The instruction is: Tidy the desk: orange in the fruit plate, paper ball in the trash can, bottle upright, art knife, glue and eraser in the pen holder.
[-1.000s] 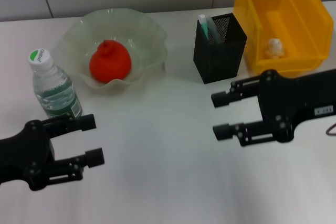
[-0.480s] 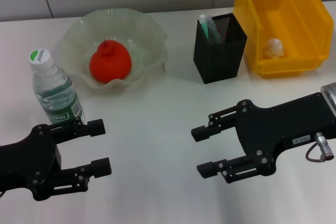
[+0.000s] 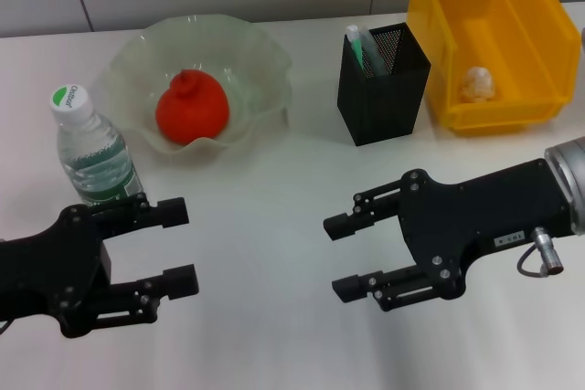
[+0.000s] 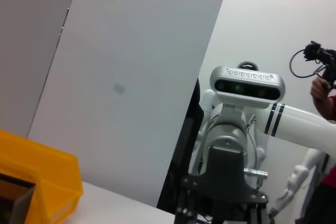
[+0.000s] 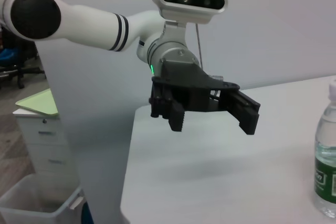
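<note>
Near the front of the surface [image 3: 274, 335], the right pincer [image 3: 343, 256] has drawn back from the pen holder [image 3: 382, 84], empty like the left pincer [image 3: 179, 247]; the orange [image 3: 191, 107] sits in the fruit plate [image 3: 247, 52], so tidying seems done.

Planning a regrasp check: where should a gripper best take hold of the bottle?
Probably around the labelled body of the bottle, coming in level from the front with the left gripper, open just before it. It stands upright; its body is straight, the cap narrow.
</note>
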Controlling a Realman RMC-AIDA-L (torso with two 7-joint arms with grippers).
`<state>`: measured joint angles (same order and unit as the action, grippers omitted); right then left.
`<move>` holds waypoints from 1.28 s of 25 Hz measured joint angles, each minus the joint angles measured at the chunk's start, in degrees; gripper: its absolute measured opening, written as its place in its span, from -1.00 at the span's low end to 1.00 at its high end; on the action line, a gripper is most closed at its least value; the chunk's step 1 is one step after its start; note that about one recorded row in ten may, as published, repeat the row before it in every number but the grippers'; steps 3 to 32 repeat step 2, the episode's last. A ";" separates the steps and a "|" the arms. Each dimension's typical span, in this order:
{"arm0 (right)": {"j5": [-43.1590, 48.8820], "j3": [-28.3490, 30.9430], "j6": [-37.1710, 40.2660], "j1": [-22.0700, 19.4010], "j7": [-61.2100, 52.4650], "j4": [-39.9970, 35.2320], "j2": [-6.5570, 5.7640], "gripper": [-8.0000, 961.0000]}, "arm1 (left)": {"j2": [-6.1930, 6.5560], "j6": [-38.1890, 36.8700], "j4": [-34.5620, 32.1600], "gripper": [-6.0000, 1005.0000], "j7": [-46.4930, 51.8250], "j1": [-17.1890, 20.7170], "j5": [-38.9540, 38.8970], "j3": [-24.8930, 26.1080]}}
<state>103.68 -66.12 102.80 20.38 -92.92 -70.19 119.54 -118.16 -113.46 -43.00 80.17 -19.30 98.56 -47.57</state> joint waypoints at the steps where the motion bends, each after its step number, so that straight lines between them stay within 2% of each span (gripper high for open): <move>1: 0.00 0.05 -0.14 0.00 0.35 0.26 -0.04 0.28 | -0.01 0.00 0.11 0.56 0.05 -0.39 0.02 -0.10; 32: -0.01 0.17 -0.28 0.01 0.65 0.51 -0.07 0.28 | -0.03 -0.01 0.27 0.56 0.10 -0.85 0.07 -0.12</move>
